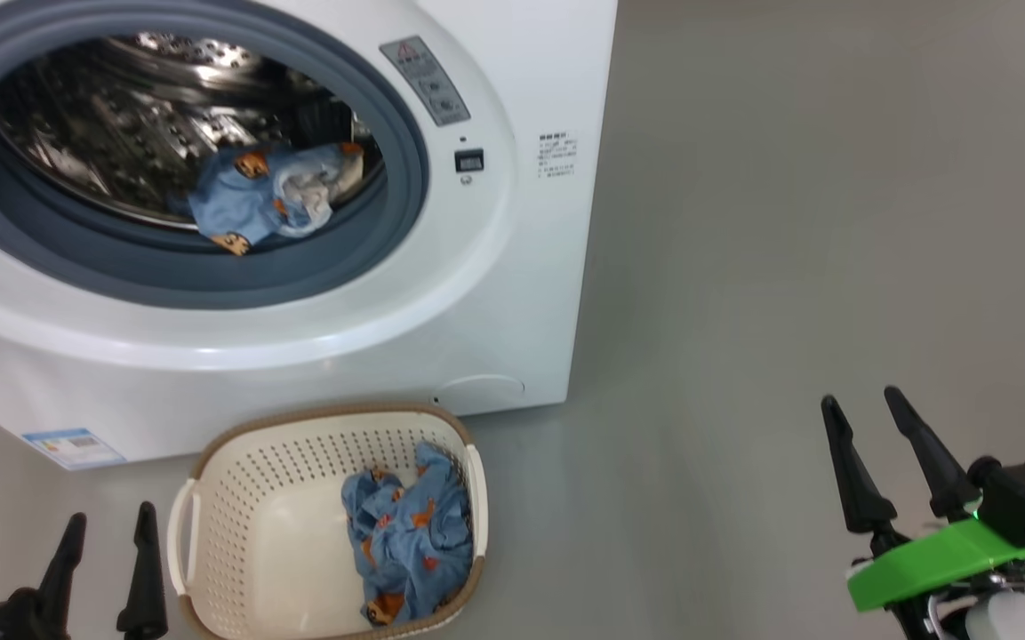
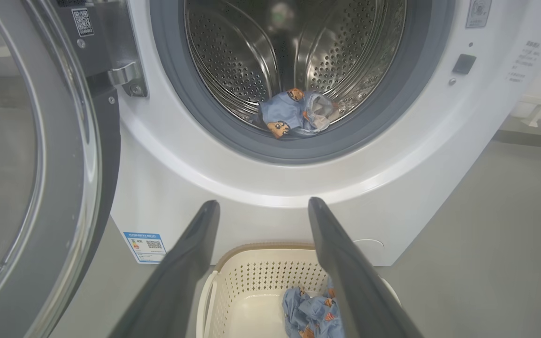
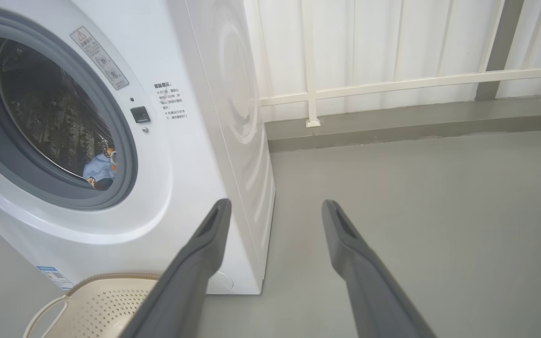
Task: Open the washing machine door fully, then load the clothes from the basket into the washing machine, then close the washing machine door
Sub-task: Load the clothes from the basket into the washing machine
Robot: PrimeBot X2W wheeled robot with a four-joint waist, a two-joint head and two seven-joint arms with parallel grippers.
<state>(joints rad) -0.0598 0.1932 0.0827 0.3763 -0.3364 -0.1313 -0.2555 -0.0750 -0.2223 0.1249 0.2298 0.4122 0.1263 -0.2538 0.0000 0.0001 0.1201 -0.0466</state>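
Basket (image 1: pixel 299 462) sits just right of spread left hand (image 1: pixel 112 513).

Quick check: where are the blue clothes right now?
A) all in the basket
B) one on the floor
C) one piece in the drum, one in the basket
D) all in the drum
C: one blue garment lies at the front of the washing machine drum, and another blue bundle sits in the basket.

Dark two-finger left gripper (image 1: pixel 112 516) at lower left, jaws wide, empty; dark two-finger right gripper (image 1: pixel 860 397) lower right, jaws wide, empty.
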